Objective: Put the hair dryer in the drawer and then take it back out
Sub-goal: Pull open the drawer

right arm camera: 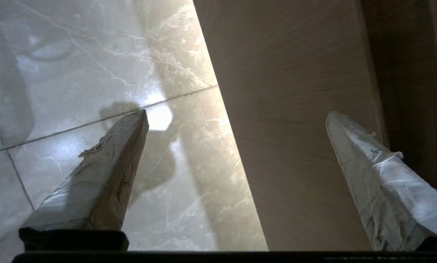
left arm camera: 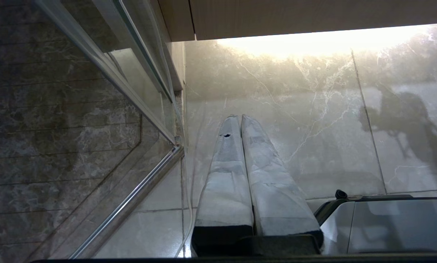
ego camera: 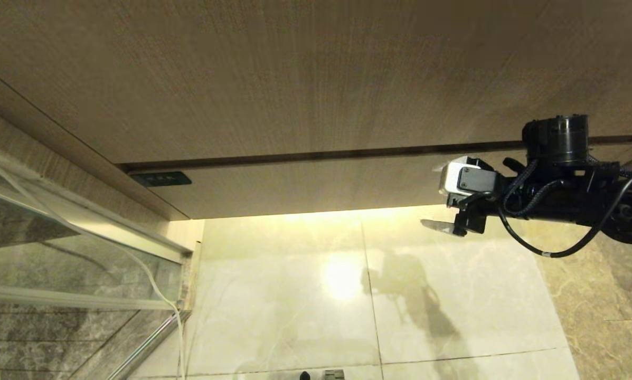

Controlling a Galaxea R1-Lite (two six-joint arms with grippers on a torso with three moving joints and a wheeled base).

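Wide light-wood handleless drawer front [ego camera: 316,182] shut, long axis running left to right above glossy pale marble floor tiles [ego camera: 294,295], hair dryer nowhere visible, right gripper [ego camera: 445,206] by drawer's right end, jaws spread wide and empty, left gripper [left arm camera: 240,120] closed, empty, over floor.

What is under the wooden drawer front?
Under the drawer is shiny marble floor, lit by a warm glow. The drawer is shut, so its inside is hidden. The right gripper is open beside its front.
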